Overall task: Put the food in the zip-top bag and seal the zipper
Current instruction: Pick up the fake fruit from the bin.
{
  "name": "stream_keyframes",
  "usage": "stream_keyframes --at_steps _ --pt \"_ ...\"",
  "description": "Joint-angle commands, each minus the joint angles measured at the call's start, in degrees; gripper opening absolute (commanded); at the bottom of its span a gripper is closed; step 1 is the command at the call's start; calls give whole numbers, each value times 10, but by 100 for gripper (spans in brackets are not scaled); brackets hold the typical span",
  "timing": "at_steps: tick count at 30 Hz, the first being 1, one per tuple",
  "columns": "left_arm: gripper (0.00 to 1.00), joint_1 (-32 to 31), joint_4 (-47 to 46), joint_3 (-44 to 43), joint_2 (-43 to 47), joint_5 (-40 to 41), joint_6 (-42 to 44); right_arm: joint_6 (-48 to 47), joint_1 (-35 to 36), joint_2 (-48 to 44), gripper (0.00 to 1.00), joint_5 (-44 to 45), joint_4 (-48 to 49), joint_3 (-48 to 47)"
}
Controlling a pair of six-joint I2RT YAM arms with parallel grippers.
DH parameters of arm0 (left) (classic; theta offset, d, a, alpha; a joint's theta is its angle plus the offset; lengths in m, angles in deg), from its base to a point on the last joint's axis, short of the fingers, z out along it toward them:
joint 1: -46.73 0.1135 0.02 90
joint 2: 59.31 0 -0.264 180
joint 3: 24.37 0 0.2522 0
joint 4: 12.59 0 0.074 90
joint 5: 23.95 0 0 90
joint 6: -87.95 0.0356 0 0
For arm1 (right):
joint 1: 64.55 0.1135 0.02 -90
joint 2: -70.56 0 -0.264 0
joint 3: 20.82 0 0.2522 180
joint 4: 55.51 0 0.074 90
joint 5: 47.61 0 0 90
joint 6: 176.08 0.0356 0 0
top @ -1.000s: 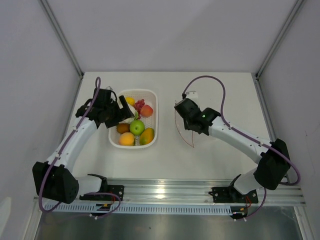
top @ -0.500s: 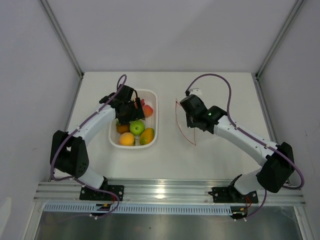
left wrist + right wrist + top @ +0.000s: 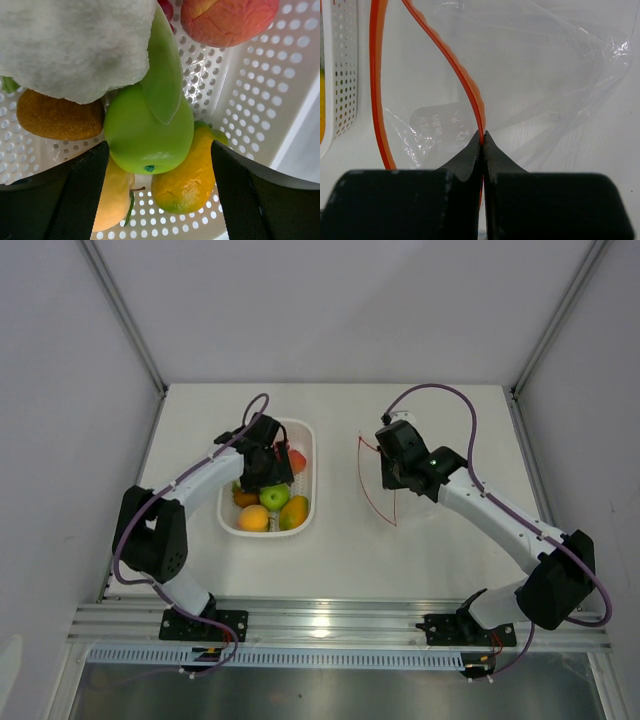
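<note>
The food lies in a white perforated basket (image 3: 302,427): white cauliflower (image 3: 75,45) with a green leaf, green apple (image 3: 142,137), red peach (image 3: 227,17), mango (image 3: 187,172), a yellow fruit (image 3: 112,202) and a brown-orange fruit (image 3: 60,120). My left gripper (image 3: 268,466) hangs open right over the apple, its fingers (image 3: 75,200) on either side and holding nothing. The clear zip-top bag (image 3: 545,75) lies to the right of the basket with its mouth open. My right gripper (image 3: 483,136) is shut on the orange-red zipper strip (image 3: 465,85), and also shows in the top view (image 3: 393,480).
The basket's side wall (image 3: 340,75) is just left of the bag's mouth. Grey walls close in the white table on the left, back and right. A metal rail carrying the arm bases runs along the near edge.
My left arm has swung right from over the basket's left part to further over it and come down close to the fruit. My right gripper has moved right and back, carrying the zipper strip along.
</note>
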Motion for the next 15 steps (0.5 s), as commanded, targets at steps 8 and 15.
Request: stream_keyframes --at_steps 8,15 --pt "84 -16 -12 -7 -38 32 -6 -10 -6 11 0 -22 13 -16" --pt "82 -17 -22 -2 -66 40 -5 -3 -8 22 0 -30 19 -18"
